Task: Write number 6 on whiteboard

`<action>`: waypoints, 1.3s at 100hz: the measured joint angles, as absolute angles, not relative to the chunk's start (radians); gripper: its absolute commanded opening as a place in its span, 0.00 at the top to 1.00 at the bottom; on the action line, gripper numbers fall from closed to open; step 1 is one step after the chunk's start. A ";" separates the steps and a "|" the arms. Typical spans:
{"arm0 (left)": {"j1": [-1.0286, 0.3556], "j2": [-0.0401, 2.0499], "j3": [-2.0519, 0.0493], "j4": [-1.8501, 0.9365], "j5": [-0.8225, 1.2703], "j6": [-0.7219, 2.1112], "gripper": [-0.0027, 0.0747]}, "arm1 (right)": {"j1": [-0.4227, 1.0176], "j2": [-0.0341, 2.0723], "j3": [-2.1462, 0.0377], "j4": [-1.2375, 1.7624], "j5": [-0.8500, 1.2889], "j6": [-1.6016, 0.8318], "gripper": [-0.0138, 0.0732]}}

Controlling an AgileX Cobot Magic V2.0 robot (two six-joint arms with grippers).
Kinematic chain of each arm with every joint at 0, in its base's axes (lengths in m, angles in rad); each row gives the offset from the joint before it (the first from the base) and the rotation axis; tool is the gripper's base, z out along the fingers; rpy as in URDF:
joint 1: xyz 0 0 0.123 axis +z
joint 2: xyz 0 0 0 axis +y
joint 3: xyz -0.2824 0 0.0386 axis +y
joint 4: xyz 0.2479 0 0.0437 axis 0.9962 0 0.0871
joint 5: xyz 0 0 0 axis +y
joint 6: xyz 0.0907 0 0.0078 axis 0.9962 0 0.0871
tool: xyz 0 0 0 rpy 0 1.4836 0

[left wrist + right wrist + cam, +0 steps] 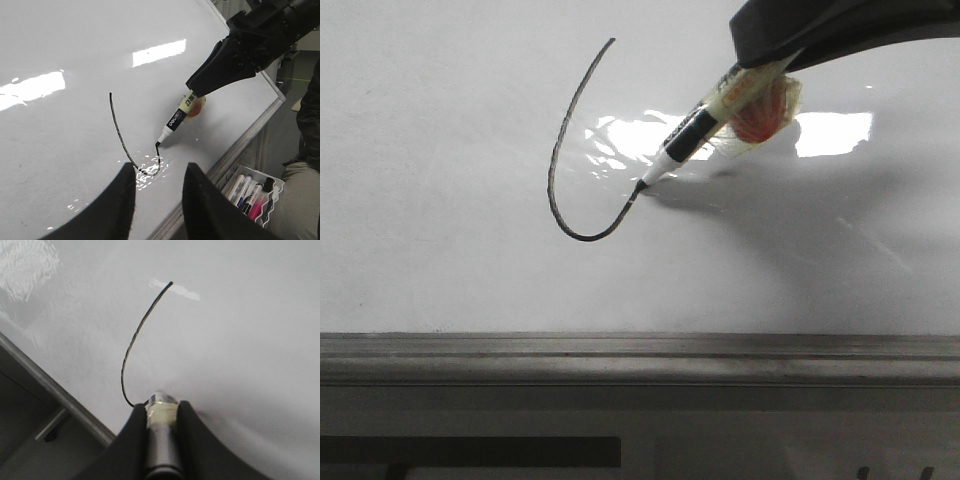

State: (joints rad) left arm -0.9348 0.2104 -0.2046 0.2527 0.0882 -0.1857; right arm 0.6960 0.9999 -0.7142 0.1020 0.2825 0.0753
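On the whiteboard (440, 260) runs the thin black line of the number 6 (556, 170): a long curved stem that hooks upward at its bottom. A white-and-black marker (685, 140) has its tip touching the end of that hook. My right gripper (760, 60) is shut on the marker's taped barrel (161, 412), as the right wrist view shows, with the line (137, 335) just beyond the right gripper (161, 407). My left gripper (159, 172) hovers open and empty over the board, well away from the hook of the line (120, 132).
A grey metal ledge (620, 355) edges the board along its near side. A white tray (252, 192) with several spare markers sits off the board's edge, beside a person's clothed arm and leg (307, 115). Bright light glare (830, 133) lies behind the marker.
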 measured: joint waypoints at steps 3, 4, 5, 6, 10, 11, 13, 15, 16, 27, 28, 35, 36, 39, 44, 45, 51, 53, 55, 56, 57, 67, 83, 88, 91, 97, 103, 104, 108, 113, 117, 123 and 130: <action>-0.935 0.210 -0.205 0.253 0.088 -0.186 0.70 | 0.698 1.007 -0.718 0.100 0.280 0.075 0.90; -0.935 0.210 -0.205 0.253 0.088 -0.186 0.70 | 0.700 1.009 -0.718 0.100 0.280 0.075 0.90; -0.935 0.210 -0.205 0.253 0.088 -0.186 0.70 | 0.701 1.013 -0.721 0.100 0.278 0.075 0.90; -0.935 0.210 -0.205 0.253 0.088 -0.186 0.70 | 0.705 1.016 -0.721 0.100 0.275 0.075 0.90; -0.935 0.210 -0.205 0.253 0.088 -0.186 0.70 | 0.719 1.034 -0.729 0.098 0.263 0.075 0.90; -0.935 0.210 -0.205 0.253 0.088 -0.186 0.70 | 0.722 1.037 -0.732 0.095 0.260 0.075 0.90; -0.935 0.210 -0.205 0.253 0.088 -0.186 0.70 | 0.731 1.048 -0.735 0.095 0.252 0.075 0.90; -0.935 0.210 -0.205 0.253 0.088 -0.186 0.70 | 0.740 1.059 -0.740 0.093 0.243 0.075 0.90; -0.935 0.210 -0.205 0.253 0.088 -0.186 0.70 | 0.743 1.063 -0.744 0.093 0.240 0.075 0.90; -0.935 0.210 -0.205 0.253 0.088 -0.186 0.70 | 0.780 1.109 -0.761 0.090 0.200 0.075 0.90; -0.935 0.210 -0.205 0.253 0.088 -0.186 0.70 | 0.782 1.114 -0.761 0.090 0.198 0.075 0.90; -0.935 0.210 -0.205 0.253 0.088 -0.186 0.70 | 0.786 1.119 -0.764 0.088 0.196 0.075 0.90; -0.935 0.210 -0.205 0.253 0.088 -0.186 0.70 | 0.787 1.119 -0.764 0.088 0.196 0.075 0.90; -0.935 0.210 -0.205 0.253 0.088 -0.186 0.70 | 0.788 1.119 -0.764 0.087 0.196 0.075 0.90; -0.935 0.210 -0.205 0.253 0.088 -0.186 0.70 | 0.788 1.117 -0.764 0.086 0.194 0.075 0.90; -0.935 0.210 -0.205 0.253 0.088 -0.186 0.70 | 0.788 1.117 -0.764 0.084 0.194 0.075 0.90; -0.935 0.210 -0.205 0.253 0.086 -0.186 0.70 | 0.793 1.107 -0.764 0.082 0.196 0.075 0.90; -0.935 0.210 -0.205 0.253 0.084 -0.186 0.70 | 0.796 1.102 -0.764 0.077 0.198 0.075 0.90; -0.935 0.210 -0.205 0.253 0.082 -0.186 0.70 | 0.798 1.096 -0.764 0.073 0.204 0.075 0.90; -0.935 0.210 -0.205 0.253 0.082 -0.186 0.70 | 0.801 1.091 -0.764 0.072 0.208 0.073 0.90; -0.935 0.210 -0.205 0.253 0.079 -0.186 0.70 | 0.804 1.089 -0.764 0.072 0.210 0.073 0.90; -0.935 0.210 -0.205 0.253 0.072 -0.186 0.70 | 0.837 1.055 -0.764 0.063 0.241 0.072 0.90; -0.935 0.210 -0.205 0.253 0.044 -0.186 0.70 | 0.896 1.044 -0.764 0.062 0.329 0.072 0.90; -0.935 0.210 -0.205 0.253 0.024 -0.186 0.70 | 0.912 1.044 -0.764 0.062 0.344 0.072 0.90; -0.935 0.210 -0.205 0.253 0.015 -0.186 0.70 | 0.920 1.044 -0.764 0.062 0.348 0.072 0.90; -0.935 0.210 -0.205 0.253 0.000 -0.186 0.70 | 0.936 1.044 -0.764 0.060 0.353 0.072 0.90; -0.935 0.210 -0.205 0.253 -0.011 -0.186 0.70 | 0.944 1.044 -0.764 0.061 0.354 0.070 0.90; -0.935 0.210 -0.205 0.253 -0.011 -0.186 0.70 | 0.946 1.044 -0.764 0.061 0.354 0.070 0.90; -0.935 0.210 -0.205 0.253 -0.013 -0.186 0.70 | 0.949 1.044 -0.764 0.061 0.354 0.070 0.90; -0.935 0.210 -0.205 0.253 -0.016 -0.186 0.71 | 0.951 1.044 -0.764 0.061 0.354 0.070 0.90; -0.935 0.210 -0.205 0.253 -0.016 -0.186 0.72 | 0.951 1.044 -0.764 0.061 0.357 0.070 0.90; -0.935 0.210 -0.205 0.253 -0.016 -0.186 0.74 | 0.951 1.044 -0.764 0.061 0.357 0.070 0.90; -0.935 0.210 -0.205 0.253 -0.010 -0.186 0.74 | 0.951 1.044 -0.764 0.061 0.358 0.070 0.90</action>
